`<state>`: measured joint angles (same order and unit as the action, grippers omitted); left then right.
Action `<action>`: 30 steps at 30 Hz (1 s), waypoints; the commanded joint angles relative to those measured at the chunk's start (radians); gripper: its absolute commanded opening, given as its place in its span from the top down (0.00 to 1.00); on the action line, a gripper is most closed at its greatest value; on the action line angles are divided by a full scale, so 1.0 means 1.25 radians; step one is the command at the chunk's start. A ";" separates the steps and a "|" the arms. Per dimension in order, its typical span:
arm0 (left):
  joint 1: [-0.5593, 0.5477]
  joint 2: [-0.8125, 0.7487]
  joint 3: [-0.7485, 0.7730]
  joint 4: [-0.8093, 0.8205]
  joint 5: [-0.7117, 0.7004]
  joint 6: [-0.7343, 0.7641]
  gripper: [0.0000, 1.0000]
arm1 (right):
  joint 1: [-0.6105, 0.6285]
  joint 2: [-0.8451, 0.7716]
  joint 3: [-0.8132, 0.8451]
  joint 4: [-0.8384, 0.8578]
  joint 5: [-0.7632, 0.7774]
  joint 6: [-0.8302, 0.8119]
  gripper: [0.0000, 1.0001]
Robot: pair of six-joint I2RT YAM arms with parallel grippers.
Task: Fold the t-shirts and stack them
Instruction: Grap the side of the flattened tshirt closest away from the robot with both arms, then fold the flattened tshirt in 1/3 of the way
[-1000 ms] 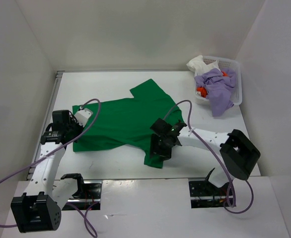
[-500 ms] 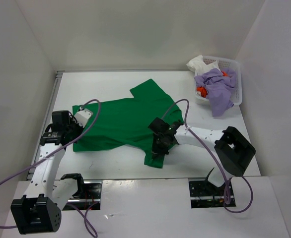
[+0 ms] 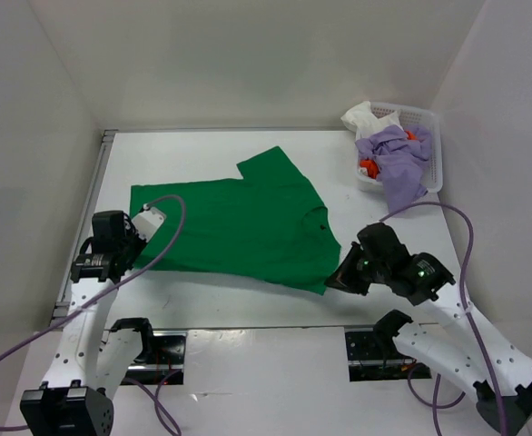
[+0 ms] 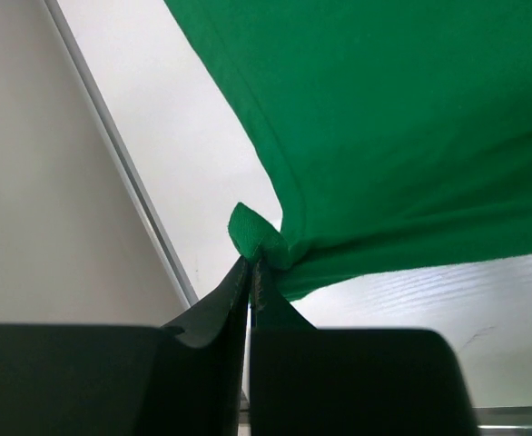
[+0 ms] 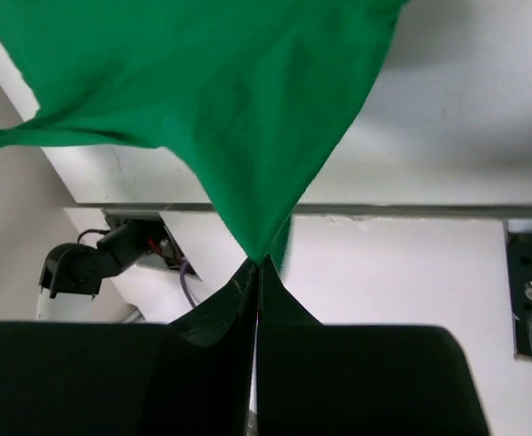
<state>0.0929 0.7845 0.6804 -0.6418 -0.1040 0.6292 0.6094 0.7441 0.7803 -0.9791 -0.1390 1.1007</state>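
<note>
Progress early: left gripper [image 4: 251,272] and right gripper [image 5: 257,268] each pinch a near corner of green shirt [image 3: 239,222], which is spread out and unfolded. Far right of it, lavender shirt [image 3: 398,163], white shirt [image 3: 361,116] and orange shirt [image 3: 368,167] are heaped in basket [image 3: 432,127]. Nothing stacked.

white links on left arm [image 3: 86,313] and right arm [image 3: 448,350], black joint housings, black tapered fingers [image 4: 216,304], looping purple cables [image 3: 183,213].
</note>
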 commanded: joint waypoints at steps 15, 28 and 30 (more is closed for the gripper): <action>-0.001 0.042 0.025 -0.026 0.022 -0.004 1.00 | -0.130 0.172 0.038 0.021 -0.084 -0.150 1.00; 0.007 0.279 0.090 0.119 -0.038 -0.140 1.00 | -0.283 0.584 0.269 0.209 -0.072 -0.369 1.00; 0.007 0.321 0.106 0.132 -0.047 -0.163 1.00 | -0.283 0.656 0.312 0.228 -0.072 -0.393 1.00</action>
<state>0.0952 1.1458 0.7513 -0.5587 -0.1329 0.5179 0.2581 1.4837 1.0824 -0.7925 -0.2386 0.7021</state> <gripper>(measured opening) 0.008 0.002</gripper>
